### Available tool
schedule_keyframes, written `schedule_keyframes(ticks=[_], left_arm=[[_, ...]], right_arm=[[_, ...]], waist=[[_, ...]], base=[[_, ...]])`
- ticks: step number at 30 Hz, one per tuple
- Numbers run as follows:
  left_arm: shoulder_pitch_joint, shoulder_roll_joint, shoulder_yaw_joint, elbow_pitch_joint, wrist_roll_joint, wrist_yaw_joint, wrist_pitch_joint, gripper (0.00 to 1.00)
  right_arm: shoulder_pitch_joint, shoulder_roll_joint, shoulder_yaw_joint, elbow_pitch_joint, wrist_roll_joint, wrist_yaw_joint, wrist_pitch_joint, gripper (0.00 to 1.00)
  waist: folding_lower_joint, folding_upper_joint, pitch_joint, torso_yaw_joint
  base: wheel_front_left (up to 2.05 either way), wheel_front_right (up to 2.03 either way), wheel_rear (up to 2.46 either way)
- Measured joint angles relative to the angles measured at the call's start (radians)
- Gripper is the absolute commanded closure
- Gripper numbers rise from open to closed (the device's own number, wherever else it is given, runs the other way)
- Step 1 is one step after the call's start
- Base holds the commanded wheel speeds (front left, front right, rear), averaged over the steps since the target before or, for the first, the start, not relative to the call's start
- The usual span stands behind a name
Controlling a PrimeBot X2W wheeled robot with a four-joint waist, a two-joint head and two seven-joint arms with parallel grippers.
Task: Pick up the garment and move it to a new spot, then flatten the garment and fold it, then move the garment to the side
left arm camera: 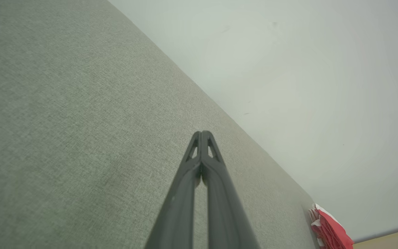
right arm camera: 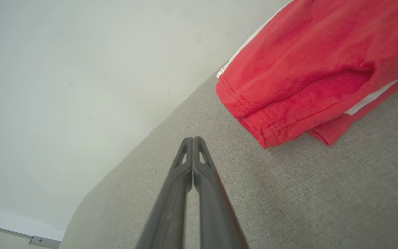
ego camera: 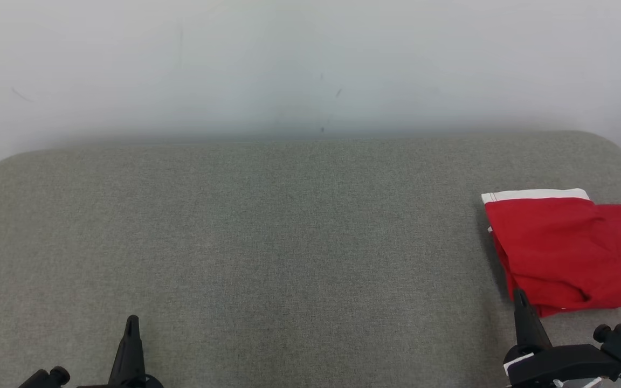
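Against a pale wall (ego camera: 310,64), a broad grey fabric-covered surface (ego camera: 289,242) with rounded far corners stretches across the head view. On its far right side lies the red garment (ego camera: 564,253), folded into a compact, roughly rectangular stack. A white band runs along its far edge and a small white patch shows at its near right corner. Its right part runs past the edge of the head view. Seen from the right wrist, the stack's stitched hems lie layered one over another, and a loose fold gapes between the upper layers. The right gripper (ego camera: 519,295) stands at the lower right, its two long dark fingers pressed together tip to tip and empty. It is near the garment's near left corner and, in the right wrist view, apart from the cloth. The left gripper (ego camera: 132,320) rises at the lower left, well apart from the garment. Its fingers are likewise closed against each other and hold nothing, above the grey weave.
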Motion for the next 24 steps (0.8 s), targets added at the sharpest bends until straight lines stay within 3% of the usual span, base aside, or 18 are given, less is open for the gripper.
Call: schedule_keyframes(ticks=[24], left_arm=[[-0.054, 0.0, 0.023, 0.035, -0.276, -0.008, 0.075, 1.0]], right_arm=[[-0.028, 0.0, -0.03, 0.002, 0.299, 0.0, 0.058, 1.0]], waist=[[0.0, 0.0, -0.002, 0.002]], base=[[0.0, 0.0, 0.0]])
